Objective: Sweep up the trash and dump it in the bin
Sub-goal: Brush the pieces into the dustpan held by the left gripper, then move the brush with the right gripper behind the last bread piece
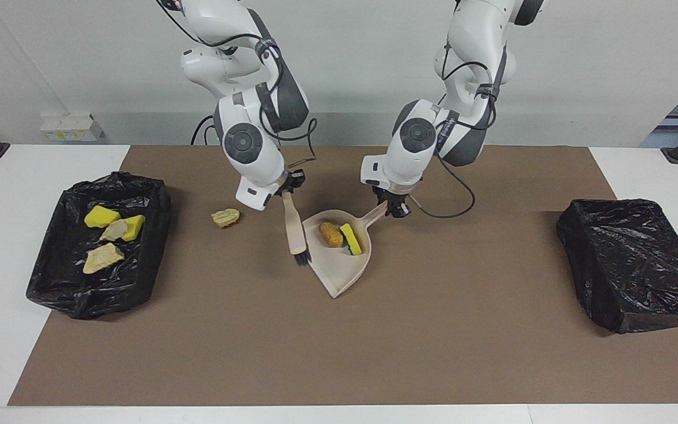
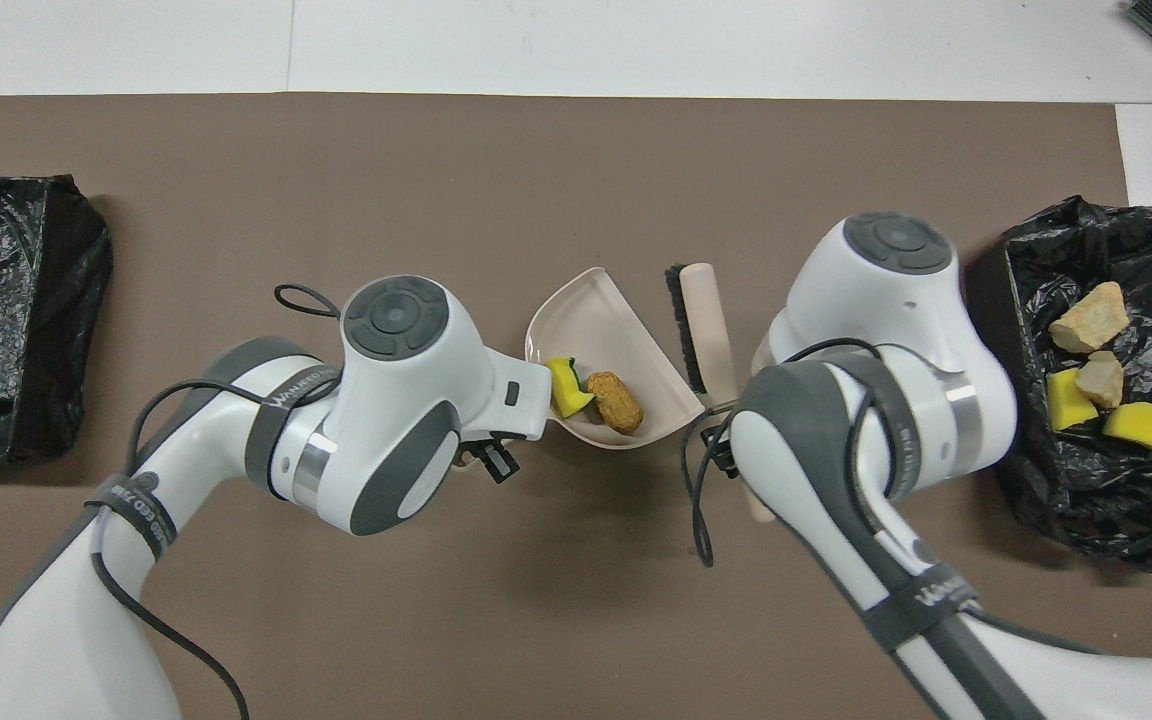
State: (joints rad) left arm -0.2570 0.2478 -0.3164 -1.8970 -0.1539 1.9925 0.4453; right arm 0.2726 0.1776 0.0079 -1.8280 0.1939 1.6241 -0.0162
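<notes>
Left gripper [image 1: 397,210] clamped on handle of beige dustpan [image 1: 339,259]; handle end toward robots, open mouth away, long axis slanted. In pan: tan-orange lump [image 1: 331,234] beside yellow sponge chunk [image 1: 350,238].

Right gripper [image 1: 289,182] clamped on brush [image 1: 296,231]; handle up toward gripper, dark bristles down beside pan edge.

Loose tan lump [image 1: 225,217] on brown mat [image 1: 339,353], toward right arm's end.

Black-lined bin [image 1: 103,247] at that end holds two yellow chunks, two tan lumps. Second bin [image 1: 633,265] at left arm's end.
</notes>
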